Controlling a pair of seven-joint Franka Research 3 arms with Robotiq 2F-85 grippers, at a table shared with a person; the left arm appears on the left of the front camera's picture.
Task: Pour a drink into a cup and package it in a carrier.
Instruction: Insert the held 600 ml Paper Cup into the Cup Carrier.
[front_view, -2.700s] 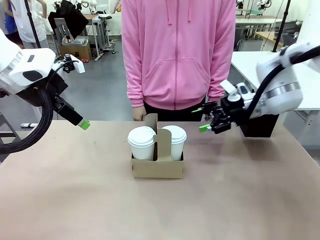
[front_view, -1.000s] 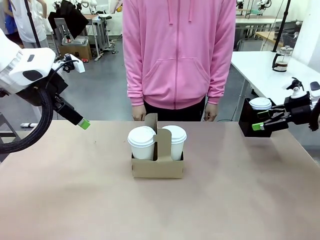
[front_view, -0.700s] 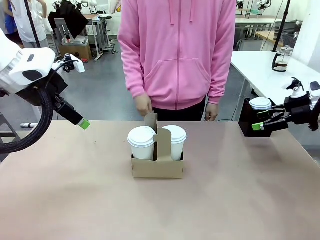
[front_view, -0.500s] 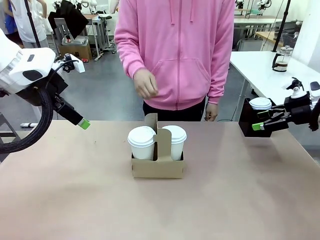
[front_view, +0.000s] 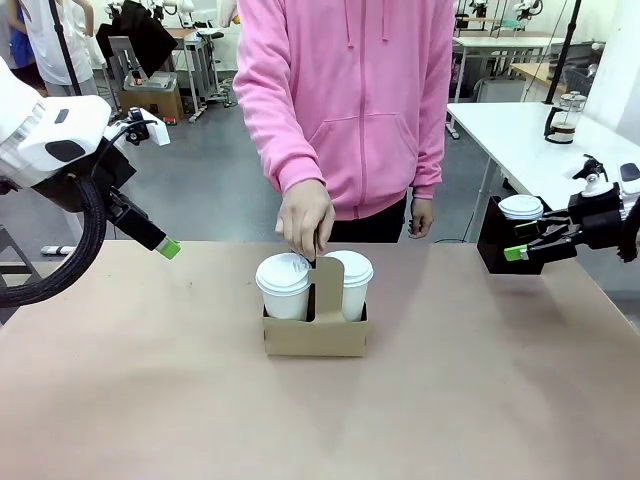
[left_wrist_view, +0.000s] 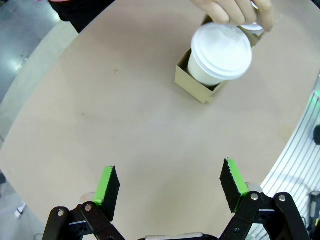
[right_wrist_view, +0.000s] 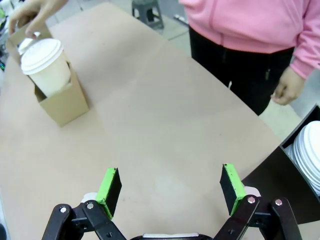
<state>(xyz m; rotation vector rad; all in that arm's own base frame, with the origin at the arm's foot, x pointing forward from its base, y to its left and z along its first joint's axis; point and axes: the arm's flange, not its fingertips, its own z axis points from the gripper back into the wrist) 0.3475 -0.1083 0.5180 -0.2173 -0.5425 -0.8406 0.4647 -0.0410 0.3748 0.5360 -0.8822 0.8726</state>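
Partly hidden behind the person's hand (front_view: 305, 220), the upright handle panel of the brown cardboard carrier (front_view: 315, 335) shows just its lower part between the two cups; the fingers close around its top, and in the left wrist view the hand also covers most of the far cup. Whether any drink is inside the cups cannot be told, since both are capped with white dome lids. The nearer-left white paper cup (front_view: 284, 287) and the second cup (front_view: 349, 283) stand upright, each in its own square-cornered compartment of the carrier, their tapered walls sunk into the box so that just the upper halves show. The carrier sits near the middle of the matte brown bench (front_view: 150, 400).

At the bench's right edge a black holder (front_view: 500, 245) carries a stack of white lids (front_view: 521, 207); in the right wrist view this stack is cut off by the picture's edge. Farther back, on a white table, a small glass carafe (front_view: 566, 118) with a black handle stands; its contents are too small to make out.

The left tool (left_wrist_view: 170, 185) hangs spread wide over bare bench, well apart from the carrier, its ribbed green pads holding nothing. The right tool (right_wrist_view: 171, 186) is likewise spread and empty, near the lid holder.
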